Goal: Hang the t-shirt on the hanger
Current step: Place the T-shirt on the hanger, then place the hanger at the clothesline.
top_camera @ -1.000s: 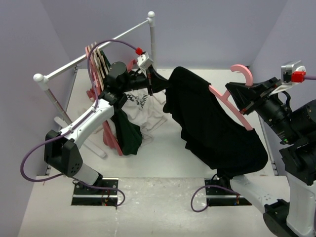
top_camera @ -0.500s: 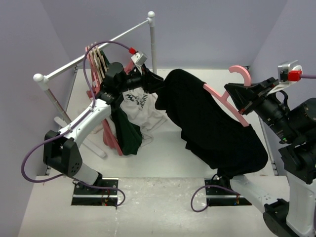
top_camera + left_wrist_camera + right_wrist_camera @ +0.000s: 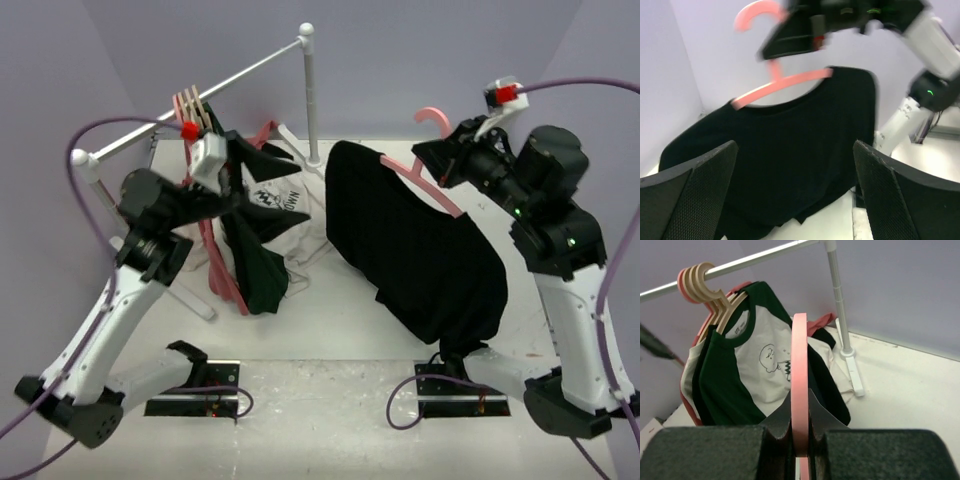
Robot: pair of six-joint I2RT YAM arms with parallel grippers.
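hanger (image 3: 785, 82) ends hidden under t-shirt (image 3: 790, 150), right pincer (image 3: 774, 50) blurred, left wrist view

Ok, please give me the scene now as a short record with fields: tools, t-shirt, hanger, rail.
left tool: open, holds nothing, faces the black t-shirt
right tool: shut on the pink hanger
t-shirt: drapes from the hanger, both pink shoulders covered
rail: carries beige hangers and a green-sleeved printed shirt
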